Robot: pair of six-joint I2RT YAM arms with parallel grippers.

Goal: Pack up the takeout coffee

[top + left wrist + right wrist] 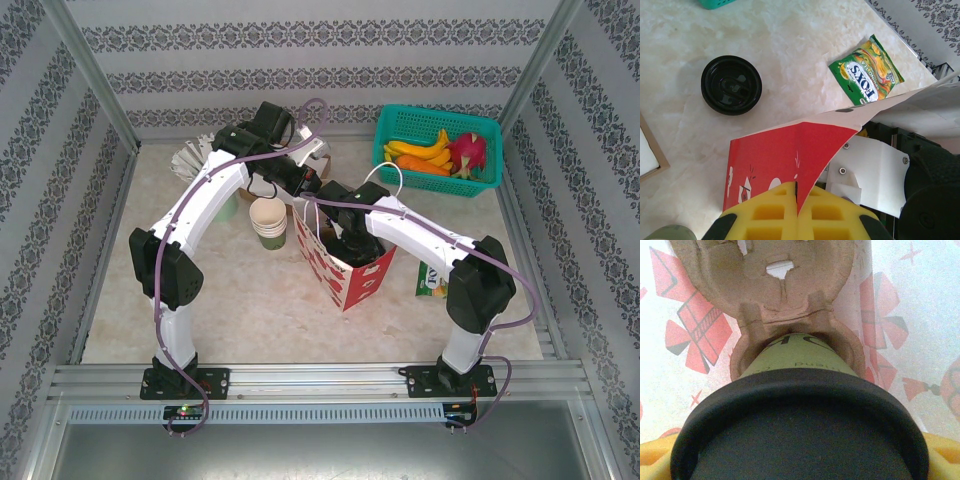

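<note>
The right gripper (800,467) is down inside the bag (345,270). Its yellow fingers (946,455) press on both sides of the coffee cup (797,357), right at the black lid (800,425), so it looks closed on the cup. The low end of the cup pokes into one hole of the brown cup carrier (785,285), with the white bag walls all around it. The left gripper (797,217) is pinched shut on the top edge of the red bag, with the paper between its two fingers. I think it is holding the bag open. Out on the tabletop (790,50) a loose lid (731,85) lies flat, and a snack packet (866,75) lies near the bag. A stack of paper cups (268,222) stands just beside the bag, and a green basket (430,115) sits far back. The cup is paper, so it should be light and a bit soft. A hard squeeze could dent it or pop the lid off. I cannot tell if there is drink inside. The lid looks smooth and may slip. The best place to hold is near the top, by the rim, where the cup is stiffest.
</note>
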